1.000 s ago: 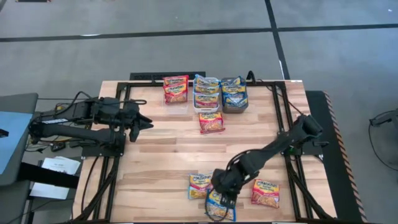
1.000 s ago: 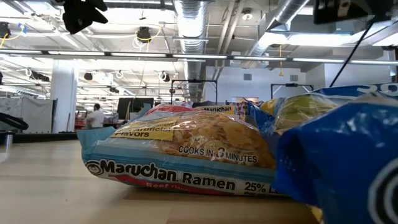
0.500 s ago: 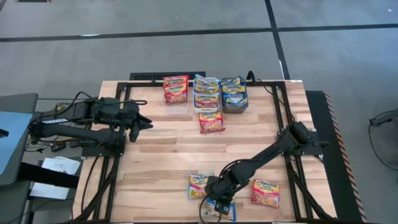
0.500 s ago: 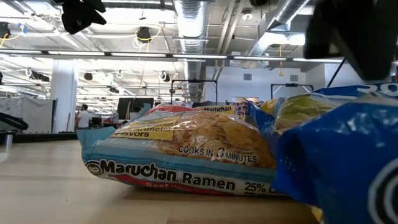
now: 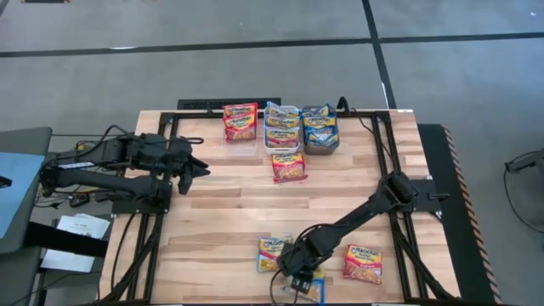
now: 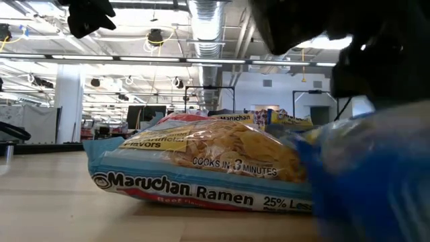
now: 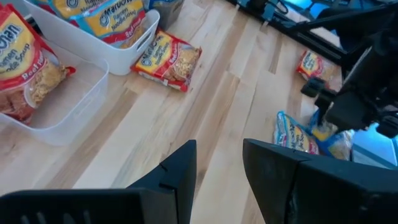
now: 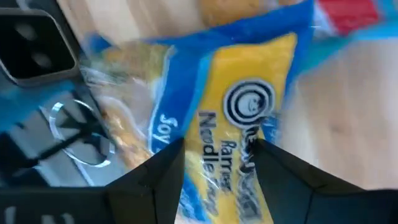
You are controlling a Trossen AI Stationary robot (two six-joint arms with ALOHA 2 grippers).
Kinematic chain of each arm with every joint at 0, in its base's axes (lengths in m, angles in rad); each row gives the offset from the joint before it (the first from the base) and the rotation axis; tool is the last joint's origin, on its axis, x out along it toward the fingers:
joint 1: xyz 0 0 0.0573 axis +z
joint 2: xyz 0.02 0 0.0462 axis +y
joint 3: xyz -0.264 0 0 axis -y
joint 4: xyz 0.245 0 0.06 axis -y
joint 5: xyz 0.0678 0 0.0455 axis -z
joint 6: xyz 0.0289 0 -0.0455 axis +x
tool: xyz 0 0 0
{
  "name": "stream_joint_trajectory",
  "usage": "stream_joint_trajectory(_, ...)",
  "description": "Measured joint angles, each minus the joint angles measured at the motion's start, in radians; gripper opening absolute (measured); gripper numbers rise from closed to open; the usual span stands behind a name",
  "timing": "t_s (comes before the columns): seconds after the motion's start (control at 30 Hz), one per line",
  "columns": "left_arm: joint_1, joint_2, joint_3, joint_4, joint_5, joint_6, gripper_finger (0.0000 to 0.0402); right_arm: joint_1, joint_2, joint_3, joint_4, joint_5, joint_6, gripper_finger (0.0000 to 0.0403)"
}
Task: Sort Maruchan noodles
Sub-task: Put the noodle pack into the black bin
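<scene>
A blue-and-yellow noodle packet (image 8: 242, 118) lies at the table's near edge (image 5: 313, 292), mostly hidden under my right gripper (image 5: 299, 274). That gripper is open and points down, with one finger on each side of the packet (image 8: 214, 158). A packet with a light-blue band (image 5: 270, 253) lies just left of it and fills the low view (image 6: 195, 168). A red-banded packet (image 5: 363, 263) lies to the right. Another packet (image 5: 289, 167) lies in front of the bins. My left gripper (image 5: 202, 167) is open and empty above the table's left part (image 7: 219, 163). My right gripper comes at the blue packet from above, pointing down, with its open fingers (image 8: 158, 177) astride the printed middle (image 8: 239, 146). The packet lies flat on the table. The fingers seem to touch its top, but the place of contact is blurred.
Three bins stand in a row at the far edge: a clear one (image 5: 242, 146) holding a red packet, a white one (image 5: 283, 145) and a dark-grey one (image 5: 320, 148), both holding packets. Bare wood lies between the bins and the near packets.
My right gripper has gone down and toward the table's near edge onto the blue packet, covering more of it in the high view. In the low view the blue packet has sunk lower and blurred.
</scene>
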Motion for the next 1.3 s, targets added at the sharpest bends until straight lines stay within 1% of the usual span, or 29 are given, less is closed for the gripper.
stream_joint_trajectory(0.2,0.0,0.014,0.0,-0.017,-0.001,0.007,0.0116,-0.001,0.024,0.001,-0.012,-0.001,0.032,0.0216)
stream_joint_trajectory(0.3,0.0,0.02,0.0,-0.02,-0.001,0.008,0.0116,-0.002,0.034,0.003,-0.009,-0.015,0.052,0.0204)
stream_joint_trajectory(0.4,0.0,0.019,0.0,-0.019,-0.001,0.008,0.0116,-0.002,0.038,0.002,-0.004,-0.044,0.055,0.0169)
stream_joint_trajectory(0.67,0.0,0.019,0.0,-0.019,-0.001,0.008,0.0116,-0.002,0.041,0.021,-0.006,-0.107,0.054,0.0029)
stream_joint_trajectory(0.73,0.0,0.019,0.0,-0.019,-0.001,0.008,0.0116,-0.002,0.042,0.034,-0.007,-0.107,0.054,0.001)
stream_joint_trajectory(0.8,0.0,0.019,0.0,-0.019,-0.001,0.009,0.0116,-0.002,0.044,0.052,-0.033,-0.104,0.054,0.001)
stream_joint_trajectory(0.97,0.0,0.019,0.0,-0.019,-0.001,0.009,0.0116,-0.002,0.044,0.131,-0.229,-0.077,0.042,0.0006)
stream_joint_trajectory(1.2,0.0,0.019,0.0,-0.03,-0.001,0.009,0.0116,-0.019,0.044,0.305,-0.589,0.058,-0.009,0.0004)
stream_joint_trajectory(1.3,0.0,0.019,0.0,-0.048,-0.001,0.009,0.0116,-0.039,0.044,0.384,-0.712,0.14,-0.034,0.0004)
